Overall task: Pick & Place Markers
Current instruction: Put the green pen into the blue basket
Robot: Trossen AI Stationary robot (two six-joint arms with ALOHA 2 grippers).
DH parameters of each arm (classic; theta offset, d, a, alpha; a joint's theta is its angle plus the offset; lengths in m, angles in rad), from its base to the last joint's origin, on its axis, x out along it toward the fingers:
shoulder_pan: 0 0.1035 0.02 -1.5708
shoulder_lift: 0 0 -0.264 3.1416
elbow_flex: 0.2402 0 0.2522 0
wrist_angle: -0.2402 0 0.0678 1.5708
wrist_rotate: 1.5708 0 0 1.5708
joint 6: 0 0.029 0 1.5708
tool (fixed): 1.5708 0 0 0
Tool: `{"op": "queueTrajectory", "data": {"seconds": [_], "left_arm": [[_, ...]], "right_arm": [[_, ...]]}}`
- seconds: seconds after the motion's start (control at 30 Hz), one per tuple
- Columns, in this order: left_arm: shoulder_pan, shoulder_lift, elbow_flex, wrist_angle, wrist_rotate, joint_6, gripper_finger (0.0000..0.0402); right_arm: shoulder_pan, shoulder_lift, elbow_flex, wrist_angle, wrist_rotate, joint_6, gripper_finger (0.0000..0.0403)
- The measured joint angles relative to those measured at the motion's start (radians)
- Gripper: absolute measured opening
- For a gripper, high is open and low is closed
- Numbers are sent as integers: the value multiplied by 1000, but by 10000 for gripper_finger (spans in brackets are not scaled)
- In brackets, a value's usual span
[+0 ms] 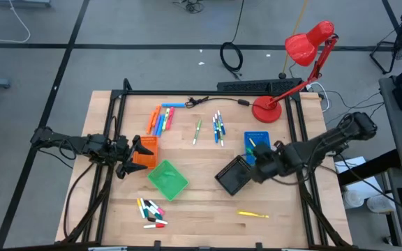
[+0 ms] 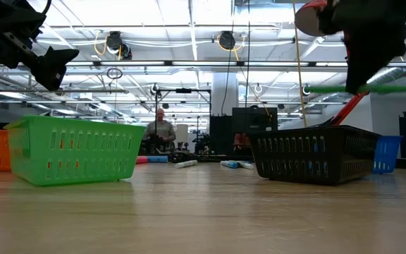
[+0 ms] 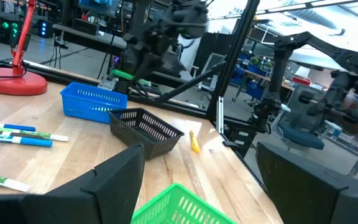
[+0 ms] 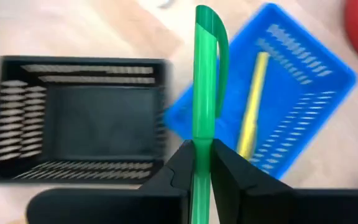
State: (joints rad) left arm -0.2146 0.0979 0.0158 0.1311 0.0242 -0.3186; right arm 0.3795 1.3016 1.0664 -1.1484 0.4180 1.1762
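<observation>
Holding a thin green plastic pen (image 4: 202,93), my right gripper (image 4: 202,163) hangs above the wooden bench (image 1: 201,209), over the gap between the black plastic mesh tray (image 4: 79,121) and the blue plastic mesh tray (image 4: 303,87). Its jaws are closed tight on the pen near the middle, and the capped end points forward. In the low view the pen shows as a green horizontal bar (image 2: 358,89) in the air above the black tray. One yellow-green marker (image 4: 253,102) lies inside the blue tray.

My left gripper (image 1: 128,155) waits at the left side of the bench, just beside the orange plastic tray (image 1: 147,152), with its jaws wide apart and nothing between them. The green plastic mesh tray (image 1: 167,178) sits near it, towards the front.

Other markers lie on the bench: a group of chunky orange and blue markers (image 1: 160,118) at the back left, one green pen (image 1: 197,131) alone in the middle, some thin blue and green pens (image 1: 218,127) beside it, a pile of short mixed-colour markers (image 1: 152,212) at the front left, and one yellow marker (image 1: 253,215) at the front right. A red desk lamp (image 1: 295,63) stands at the back right corner.
</observation>
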Motion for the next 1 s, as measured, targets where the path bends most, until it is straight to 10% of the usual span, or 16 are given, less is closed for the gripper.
{"op": "queueTrajectory", "data": {"seconds": [0.43, 1.0], "left_arm": [[0, 0, 0, 0, 0, 0, 310], [0, 0, 0, 0, 0, 0, 310]], "right_arm": [[-258, -218, -354, 243, -99, -103, 27], [-335, -289, -387, 383, -131, -236, 28]]}}
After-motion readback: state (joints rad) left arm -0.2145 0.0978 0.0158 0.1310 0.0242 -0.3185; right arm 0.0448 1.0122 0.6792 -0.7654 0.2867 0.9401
